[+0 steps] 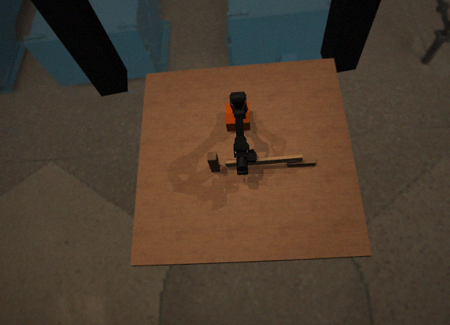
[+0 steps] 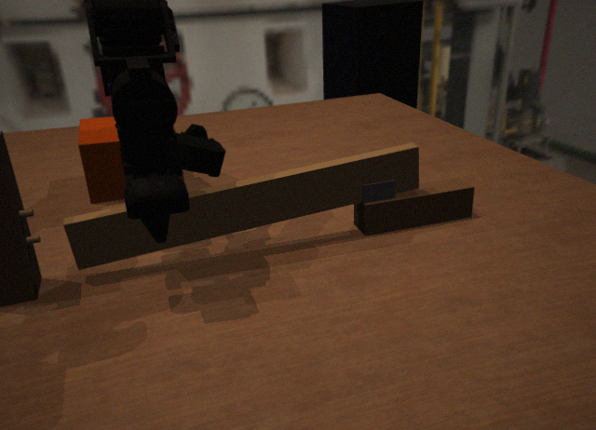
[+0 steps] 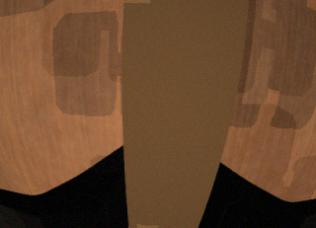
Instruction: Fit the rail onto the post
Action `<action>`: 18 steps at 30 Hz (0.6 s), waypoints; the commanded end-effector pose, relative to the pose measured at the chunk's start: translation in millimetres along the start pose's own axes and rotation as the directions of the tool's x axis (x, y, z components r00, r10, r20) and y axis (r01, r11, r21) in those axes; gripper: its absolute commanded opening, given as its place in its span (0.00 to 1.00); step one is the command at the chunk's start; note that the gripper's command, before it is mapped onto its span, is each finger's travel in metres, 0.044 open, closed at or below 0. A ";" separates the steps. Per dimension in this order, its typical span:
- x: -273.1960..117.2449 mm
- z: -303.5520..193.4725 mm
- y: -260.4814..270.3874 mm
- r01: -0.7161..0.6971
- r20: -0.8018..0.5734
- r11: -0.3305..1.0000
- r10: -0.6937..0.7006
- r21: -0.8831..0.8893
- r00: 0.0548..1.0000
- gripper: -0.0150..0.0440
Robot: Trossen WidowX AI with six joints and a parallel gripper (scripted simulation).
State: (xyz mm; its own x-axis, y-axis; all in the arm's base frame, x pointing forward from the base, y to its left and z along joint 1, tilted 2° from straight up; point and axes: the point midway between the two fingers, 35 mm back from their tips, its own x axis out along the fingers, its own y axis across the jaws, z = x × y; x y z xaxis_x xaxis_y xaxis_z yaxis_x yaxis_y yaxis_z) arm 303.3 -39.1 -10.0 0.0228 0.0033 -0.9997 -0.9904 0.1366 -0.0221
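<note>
The long wooden rail slopes down from the footboard block toward the post. My gripper is shut on the rail close to its near end, one finger on each side. That end is slightly above the table, its shadow apart from it. A gap separates it from the upper peg and the lower peg. The rail's far part passes behind the bracket's visible plate; its seating there is partly hidden. The holes are not visible.
The orange block stands behind the rail, by the arm's base. The wooden table carries everything. Black pillars stand beyond its back edge.
</note>
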 end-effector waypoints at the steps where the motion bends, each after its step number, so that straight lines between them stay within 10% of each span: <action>1: -9.8 1.7 -6.7 0.028 0.012 1.000 -0.027 -0.005 1.000 0.25; 18: -18.3 1.6 -7.8 0.028 0.012 1.000 -0.028 -0.005 1.000 0.25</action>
State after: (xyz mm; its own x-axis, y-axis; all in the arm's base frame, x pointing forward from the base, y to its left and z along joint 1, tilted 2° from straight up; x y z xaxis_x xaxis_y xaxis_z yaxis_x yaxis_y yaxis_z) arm 304.5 -39.5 -1.3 0.0212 0.0030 -0.9998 -0.9906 0.1352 -0.0205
